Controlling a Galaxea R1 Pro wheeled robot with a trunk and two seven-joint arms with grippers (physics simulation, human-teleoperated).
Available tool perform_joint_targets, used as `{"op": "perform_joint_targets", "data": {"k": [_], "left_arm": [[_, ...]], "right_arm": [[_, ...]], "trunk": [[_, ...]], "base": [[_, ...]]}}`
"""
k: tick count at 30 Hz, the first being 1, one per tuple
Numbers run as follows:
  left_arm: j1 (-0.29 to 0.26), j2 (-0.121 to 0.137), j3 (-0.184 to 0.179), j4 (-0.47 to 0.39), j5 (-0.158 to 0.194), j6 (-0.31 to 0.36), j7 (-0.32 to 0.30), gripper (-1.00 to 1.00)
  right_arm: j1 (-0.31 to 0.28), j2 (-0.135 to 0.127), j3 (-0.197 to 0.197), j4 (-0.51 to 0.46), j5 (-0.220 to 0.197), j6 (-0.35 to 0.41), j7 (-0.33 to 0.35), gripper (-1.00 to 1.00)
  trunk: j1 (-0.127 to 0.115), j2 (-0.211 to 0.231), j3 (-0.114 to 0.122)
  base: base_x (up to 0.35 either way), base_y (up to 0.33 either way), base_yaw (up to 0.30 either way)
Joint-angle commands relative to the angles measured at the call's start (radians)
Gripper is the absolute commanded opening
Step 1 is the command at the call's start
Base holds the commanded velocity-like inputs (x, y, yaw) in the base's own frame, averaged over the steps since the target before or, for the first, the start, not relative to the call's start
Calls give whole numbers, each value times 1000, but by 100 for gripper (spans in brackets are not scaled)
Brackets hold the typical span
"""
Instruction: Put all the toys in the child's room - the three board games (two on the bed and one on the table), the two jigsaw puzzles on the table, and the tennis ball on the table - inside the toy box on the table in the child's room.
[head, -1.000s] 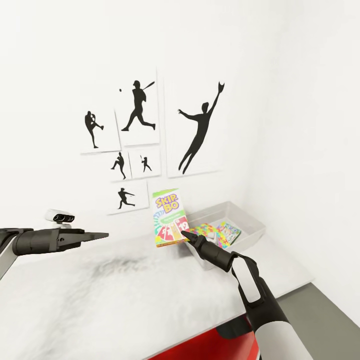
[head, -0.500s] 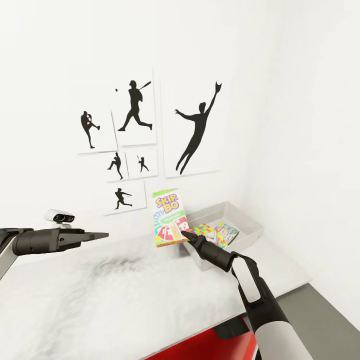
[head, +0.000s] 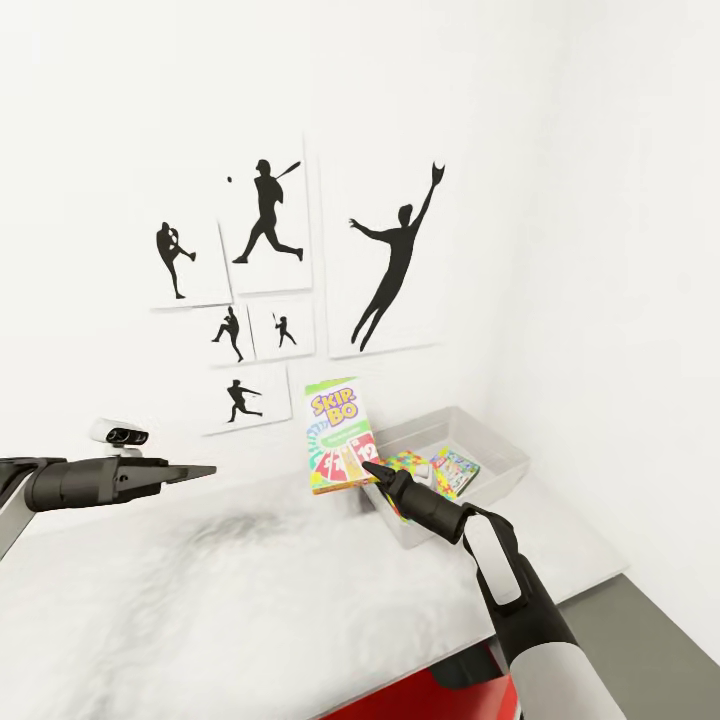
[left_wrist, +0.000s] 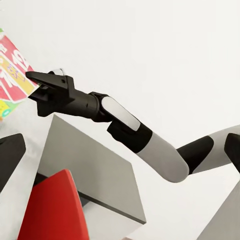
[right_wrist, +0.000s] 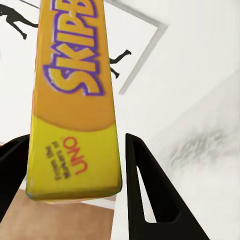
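Observation:
My right gripper (head: 366, 466) is shut on the lower edge of the yellow-green "Skip-Bo" board game (head: 337, 434) and holds it upright above the table (head: 200, 600), just left of the toy box (head: 500, 468). In the right wrist view the board game (right_wrist: 75, 100) sits between both fingers of the right gripper (right_wrist: 75, 142). Inside the grey toy box lie a multicolour jigsaw puzzle (head: 408, 464) and a smaller colourful box (head: 457, 468). My left gripper (head: 205, 469) hovers open and empty over the table's left side. The left wrist view looks across at the right gripper (left_wrist: 36, 79) and the board game (left_wrist: 12, 75).
Black baseball-player posters (head: 265, 290) hang on the white wall behind the table. A red chair (head: 400, 700) stands under the table's front edge, and the lower dark grey side unit (head: 650, 640) joins on the right. A small white camera (head: 120, 433) sits on my left arm.
The whole picture has shifted slightly, with the posters drifting left, so the camera has moved. Both grippers and the held Skip-Bo box keep their places in the view.

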Motion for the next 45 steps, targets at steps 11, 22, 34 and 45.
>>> {"op": "perform_joint_targets", "data": {"k": [11, 22, 34, 45], "left_arm": [[-1, 1, -2, 1, 4, 11, -2, 100], [-1, 1, -2, 1, 4, 11, -2, 100], [-1, 1, 2, 13, 1, 11, -1, 100], [-1, 1, 2, 14, 0, 11, -1, 100]], "right_arm": [[-1, 1, -4, -1, -1, 8, 2, -100], [-1, 2, -4, -1, 1, 8, 2, -100], [-33, -13, -17, 1, -3, 76, -19, -100], [-265, -111, -177, 173, -13, 318, -272, -100]], "trunk": [[1, -2, -2], [1, -2, -2], [1, -2, -2], [1, -2, -2]], "base": [[23, -9, 0], [0, 0, 0], [0, 0, 0], [0, 0, 0]]}}
